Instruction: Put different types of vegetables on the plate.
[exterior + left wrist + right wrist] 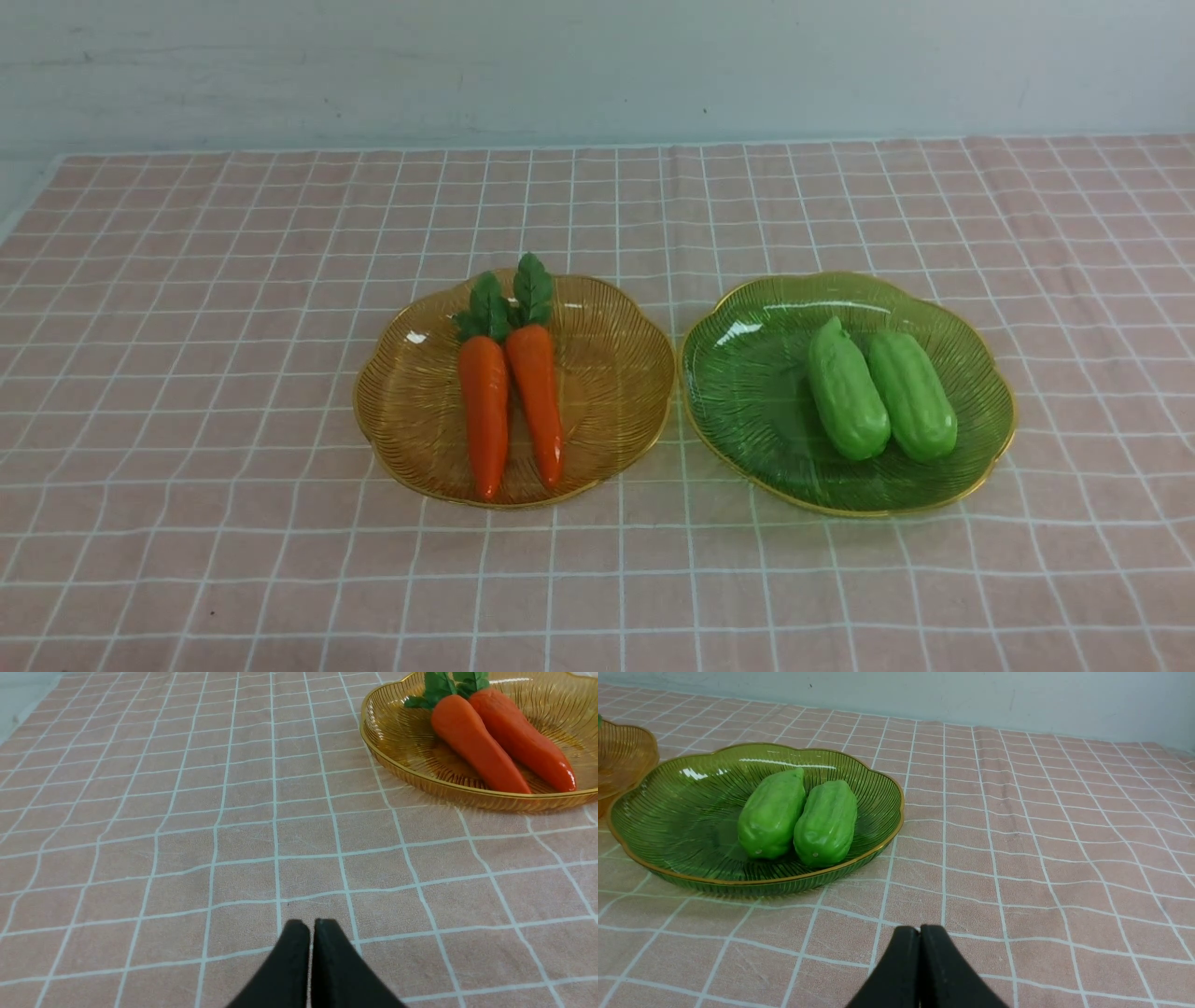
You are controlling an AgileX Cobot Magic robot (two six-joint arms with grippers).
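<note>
Two orange carrots (509, 406) with green leafy tops lie side by side on an amber plate (616, 373). Two light green gourds (878, 390) lie side by side on a green plate (747, 373) to its right. Neither arm shows in the front view. In the left wrist view my left gripper (311, 926) is shut and empty above bare cloth, with the carrots (495, 742) and the amber plate (397, 742) some way off. In the right wrist view my right gripper (920, 931) is shut and empty, apart from the gourds (798, 812) and the green plate (682, 812).
A pink cloth with a white grid (233, 327) covers the table. A pale wall (597, 65) runs along the far edge. The cloth's left edge (28, 205) shows at the far left corner.
</note>
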